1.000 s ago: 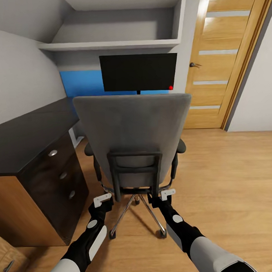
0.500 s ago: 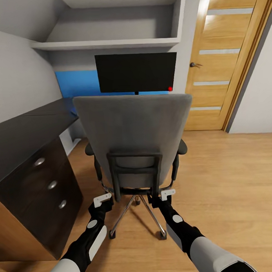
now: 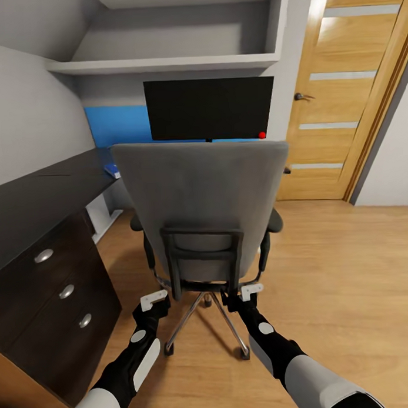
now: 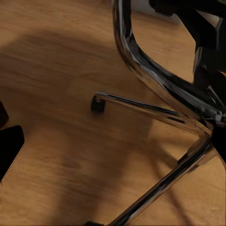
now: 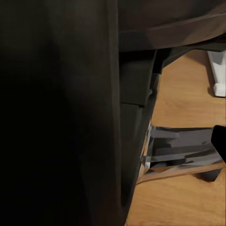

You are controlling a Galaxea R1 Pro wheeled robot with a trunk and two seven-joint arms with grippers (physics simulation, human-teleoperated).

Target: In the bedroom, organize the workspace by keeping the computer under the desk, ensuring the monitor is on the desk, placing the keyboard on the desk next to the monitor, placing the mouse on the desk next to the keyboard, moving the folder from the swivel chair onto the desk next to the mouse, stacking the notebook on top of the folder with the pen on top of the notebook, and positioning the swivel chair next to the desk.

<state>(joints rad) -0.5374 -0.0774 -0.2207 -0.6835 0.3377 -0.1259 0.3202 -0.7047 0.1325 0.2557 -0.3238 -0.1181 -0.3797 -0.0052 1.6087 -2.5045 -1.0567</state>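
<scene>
The swivel chair [image 3: 200, 192] stands right in front of me with its grey back toward me. Its chrome base [image 4: 155, 110] rests on the wood floor. My left gripper [image 3: 154, 300] is at the chrome frame under the seat and looks open, its dark fingertips [image 4: 9, 150] wide apart. My right gripper [image 3: 252, 292] is against the chair's black back column [image 5: 56, 113] and also looks open. Beyond the chair, the monitor [image 3: 209, 108] stands on the black desk [image 3: 33, 198]. A flat blue thing [image 3: 112, 170] lies on the desk. I cannot tell whether it is the folder.
A dark drawer unit [image 3: 54, 291] under the desk stands close on my left. A wooden door [image 3: 336, 105] is at the back right. Grey wall shelves [image 3: 164, 64] hang above the monitor. Open wood floor [image 3: 347, 269] lies to the right of the chair.
The whole view has moved closer to the desk, and the drawer unit has slid left. The chair has kept its place between my grippers, so it has rolled along with me.
</scene>
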